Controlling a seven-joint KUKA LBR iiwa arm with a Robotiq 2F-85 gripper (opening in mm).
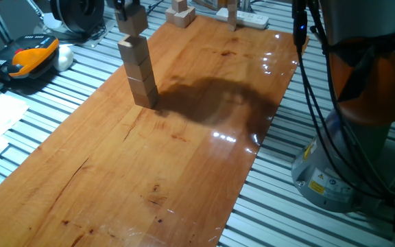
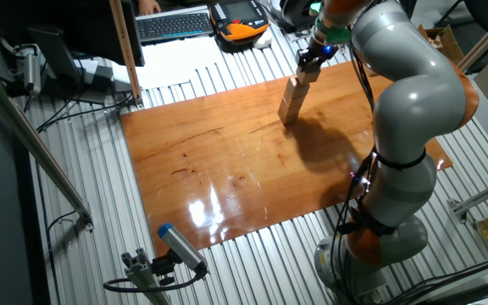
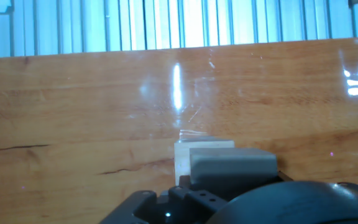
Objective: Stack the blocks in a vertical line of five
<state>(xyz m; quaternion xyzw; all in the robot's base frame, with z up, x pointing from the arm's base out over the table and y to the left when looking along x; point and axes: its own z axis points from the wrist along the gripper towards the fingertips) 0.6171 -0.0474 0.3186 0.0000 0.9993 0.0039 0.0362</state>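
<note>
Gripper (image 1: 130,9) closed on wooden cube (image 1: 133,20), just above cube stack (image 1: 138,72) near wooden board's (image 1: 184,165) left edge.

A glossy wooden board (image 1: 184,158) lay on the slatted metal table (image 1: 300,219); a block stack (image 1: 139,75) stood at its far left

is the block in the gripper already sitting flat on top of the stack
No. In one fixed view the held block sits tilted above the stack, its lower corner just over the top cube rather than resting flat on it.
</note>
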